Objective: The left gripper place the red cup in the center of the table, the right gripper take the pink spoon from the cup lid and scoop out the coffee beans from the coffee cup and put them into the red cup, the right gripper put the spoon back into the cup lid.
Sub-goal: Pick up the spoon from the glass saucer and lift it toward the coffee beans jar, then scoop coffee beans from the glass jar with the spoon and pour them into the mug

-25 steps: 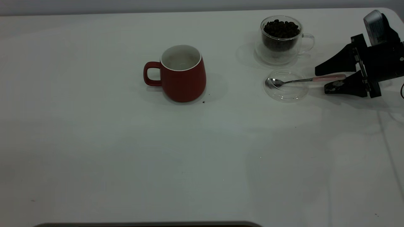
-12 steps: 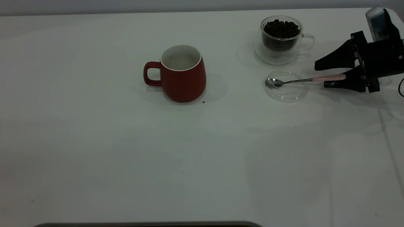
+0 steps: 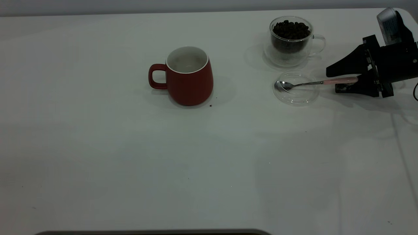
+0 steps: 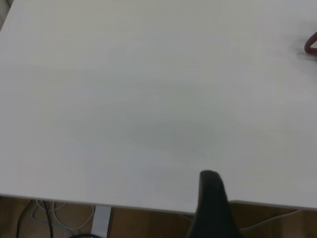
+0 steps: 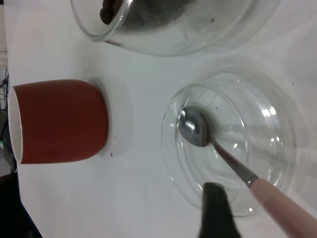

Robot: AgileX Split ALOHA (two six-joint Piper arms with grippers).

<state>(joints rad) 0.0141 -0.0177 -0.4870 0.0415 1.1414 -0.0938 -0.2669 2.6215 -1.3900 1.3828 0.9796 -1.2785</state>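
Note:
The red cup stands upright near the table's middle, handle to the left; it also shows in the right wrist view. The coffee cup, full of coffee beans, stands at the back right. In front of it lies the cup lid with the pink spoon resting bowl-down in it. My right gripper is open, one finger on each side of the pink handle. My left gripper is out of the exterior view, open and empty over the table's edge.
A small dark speck lies by the red cup's base. The table's right edge and a cable are just behind the right gripper. The red cup's handle shows far off in the left wrist view.
The right gripper's fingers have drawn closer together around the spoon's pink handle; the near finger rose to the handle. Spoon, lid and cups have not moved.

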